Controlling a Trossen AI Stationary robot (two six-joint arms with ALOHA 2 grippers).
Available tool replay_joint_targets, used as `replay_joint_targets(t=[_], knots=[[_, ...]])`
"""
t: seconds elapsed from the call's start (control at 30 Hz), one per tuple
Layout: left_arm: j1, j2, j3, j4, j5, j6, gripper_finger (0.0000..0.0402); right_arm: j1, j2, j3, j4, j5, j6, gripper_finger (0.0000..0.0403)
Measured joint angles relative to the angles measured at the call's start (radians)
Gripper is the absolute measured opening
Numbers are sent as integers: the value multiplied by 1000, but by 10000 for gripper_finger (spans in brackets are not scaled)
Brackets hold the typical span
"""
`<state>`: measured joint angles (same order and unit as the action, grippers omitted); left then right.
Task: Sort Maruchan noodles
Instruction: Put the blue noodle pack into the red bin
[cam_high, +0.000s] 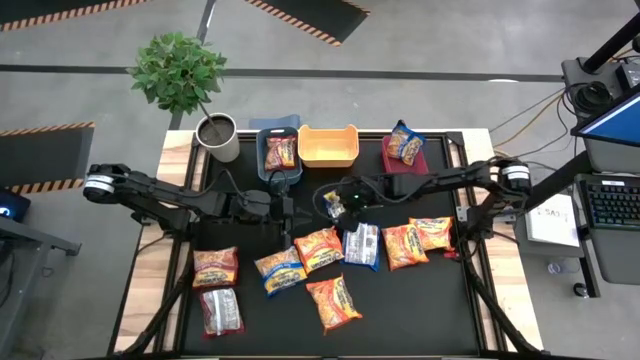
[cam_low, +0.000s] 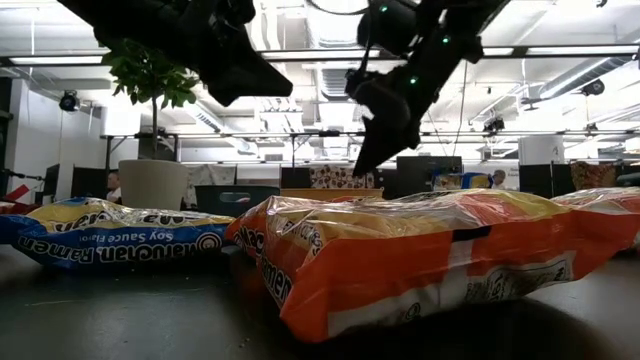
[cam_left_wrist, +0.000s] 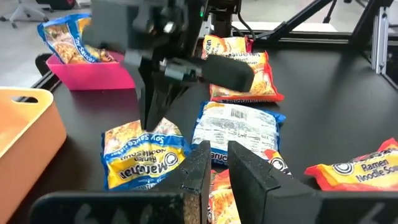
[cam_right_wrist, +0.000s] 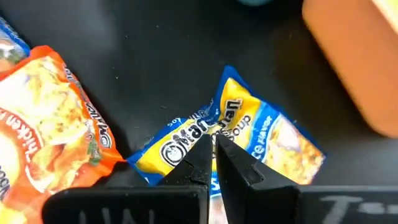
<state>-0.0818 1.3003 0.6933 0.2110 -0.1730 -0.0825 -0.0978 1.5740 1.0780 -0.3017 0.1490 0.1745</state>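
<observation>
The right end effector (cam_high: 335, 203) hangs above the black surface (cam_high: 420, 300), just in front of the yellow bin (cam_high: 327, 146), with its fingers clenched on the edge of a blue and yellow noodle packet (cam_right_wrist: 239, 142) that crumples upward in the pinch. The left end effector (cam_high: 287, 207) sits just beside it, over the middle of the surface, its fingers (cam_left_wrist: 200, 167) nearly together with a narrow gap and nothing between them. Other noodle packets lie spread over the near half of the surface: orange ones (cam_high: 319, 248), another blue one (cam_high: 279, 269) and a dark red one (cam_high: 220, 310). One orange packet (cam_high: 281, 152) rests in the blue bin (cam_high: 262, 138), and a blue packet (cam_high: 405, 143) lies in the red bin (cam_high: 392, 162). A potted plant (cam_high: 181, 72) stands at the far left corner.
</observation>
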Motion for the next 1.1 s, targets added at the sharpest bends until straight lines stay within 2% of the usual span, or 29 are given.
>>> replay_joint_targets(t=[0.3,0.47,0.7,0.87,1.1], knots=[[-8,2,0,18,0,-30,39,-11,-116,-150,207,-80,-30,11],[-8,31,0,76,0,-31,39,-11,-138,-193,207,-79,39,11],[-7,172,0,249,0,46,39,-12,-139,-222,179,-79,218,14],[11,262,1,337,0,65,39,-16,-148,-222,97,-80,369,51],[47,379,1,464,0,66,39,-56,-155,-190,-82,-77,519,151]])
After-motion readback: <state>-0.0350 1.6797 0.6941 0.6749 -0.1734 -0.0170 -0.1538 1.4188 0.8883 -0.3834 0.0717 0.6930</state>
